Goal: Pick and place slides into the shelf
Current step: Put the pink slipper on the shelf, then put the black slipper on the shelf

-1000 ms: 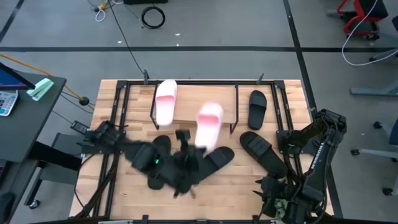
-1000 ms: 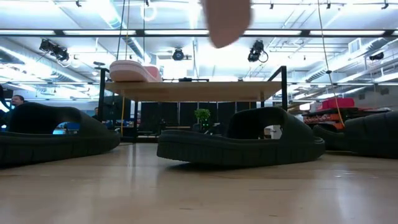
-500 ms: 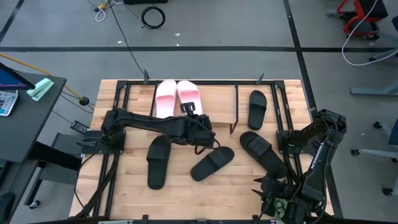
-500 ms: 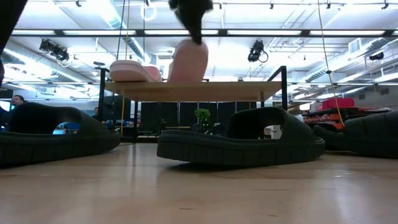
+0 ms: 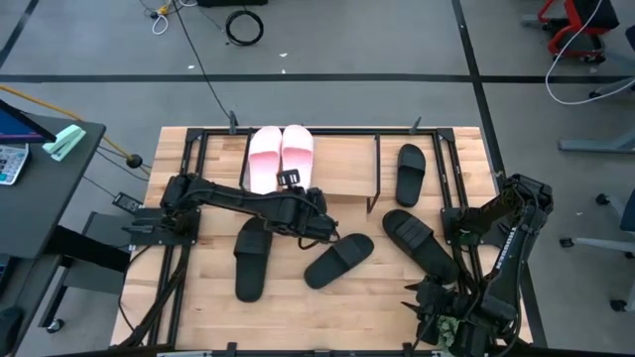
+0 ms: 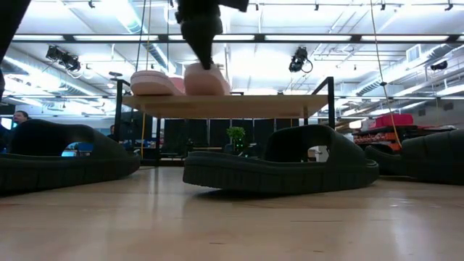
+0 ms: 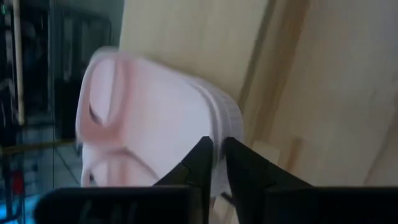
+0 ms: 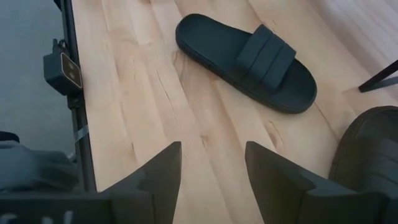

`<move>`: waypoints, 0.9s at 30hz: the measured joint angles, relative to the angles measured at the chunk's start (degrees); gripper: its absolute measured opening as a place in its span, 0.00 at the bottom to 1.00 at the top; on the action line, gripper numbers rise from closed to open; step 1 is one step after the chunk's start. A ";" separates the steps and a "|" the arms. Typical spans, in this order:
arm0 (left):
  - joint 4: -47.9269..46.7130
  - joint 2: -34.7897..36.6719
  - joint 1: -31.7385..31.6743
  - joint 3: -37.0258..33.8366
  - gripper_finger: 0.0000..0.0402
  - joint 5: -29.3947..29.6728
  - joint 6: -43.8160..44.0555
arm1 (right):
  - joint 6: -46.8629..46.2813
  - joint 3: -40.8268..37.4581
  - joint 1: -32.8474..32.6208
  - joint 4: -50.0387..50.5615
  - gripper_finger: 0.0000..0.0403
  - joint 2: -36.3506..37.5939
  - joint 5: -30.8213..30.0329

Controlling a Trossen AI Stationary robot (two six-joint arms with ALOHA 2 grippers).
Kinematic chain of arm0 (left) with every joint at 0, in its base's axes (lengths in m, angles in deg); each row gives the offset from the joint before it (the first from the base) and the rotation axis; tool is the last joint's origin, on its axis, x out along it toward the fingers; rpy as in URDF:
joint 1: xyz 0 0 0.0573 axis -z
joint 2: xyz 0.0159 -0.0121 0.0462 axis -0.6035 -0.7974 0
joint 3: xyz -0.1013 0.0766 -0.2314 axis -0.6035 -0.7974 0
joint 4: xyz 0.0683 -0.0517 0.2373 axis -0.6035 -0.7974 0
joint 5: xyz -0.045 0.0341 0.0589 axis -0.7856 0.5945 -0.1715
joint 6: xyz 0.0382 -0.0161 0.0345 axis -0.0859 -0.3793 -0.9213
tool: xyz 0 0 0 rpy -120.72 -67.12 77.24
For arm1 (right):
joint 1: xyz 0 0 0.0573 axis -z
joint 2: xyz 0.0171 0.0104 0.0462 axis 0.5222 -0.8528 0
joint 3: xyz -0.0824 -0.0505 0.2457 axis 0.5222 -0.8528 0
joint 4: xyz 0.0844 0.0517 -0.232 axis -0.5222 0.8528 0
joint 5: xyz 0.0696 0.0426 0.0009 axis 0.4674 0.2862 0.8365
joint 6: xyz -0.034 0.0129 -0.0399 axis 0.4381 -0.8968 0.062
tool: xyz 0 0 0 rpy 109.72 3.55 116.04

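Two pale pink slides [image 5: 265,159] [image 5: 298,152] lie side by side on the left part of the shelf's [image 5: 342,164] wooden top. My left gripper [image 5: 290,178] is at the heel of the right-hand pink slide [image 7: 155,124], reaching over the shelf's front edge. In the low view it comes down onto that pink slide [image 6: 205,80] from above. Black slides lie on the table [image 5: 252,256] [image 5: 339,260] [image 5: 420,243], and one more [image 5: 411,171] lies right of the shelf. My right gripper [image 8: 211,162] waits open and empty at the front right.
A black metal frame [image 5: 189,169] runs around the table. The right half of the shelf top [image 6: 290,106] is bare wood. Black slides [image 6: 279,163] [image 6: 58,156] lie close in front of the shelf. A person shows far off in the room at the left.
The left arm carried the second pink slide from above the table's middle to the shelf and laid it flat beside the first. The right arm stayed still.
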 joint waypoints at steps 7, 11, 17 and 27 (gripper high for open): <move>-2.02 0.02 -1.31 0.01 0.27 0.19 3.18 | -0.12 0.00 0.00 -2.49 0.46 0.00 0.00; -2.08 0.02 -0.95 0.02 0.32 -7.05 3.79 | -0.14 0.00 0.00 -3.64 0.46 0.00 0.00; -3.56 0.02 1.30 0.02 0.33 -10.79 4.02 | -0.14 0.00 0.00 -4.03 0.46 0.00 -0.05; 9.41 0.02 8.23 0.04 0.23 -18.78 -6.80 | -1.17 0.00 0.02 -4.49 0.46 0.00 -5.14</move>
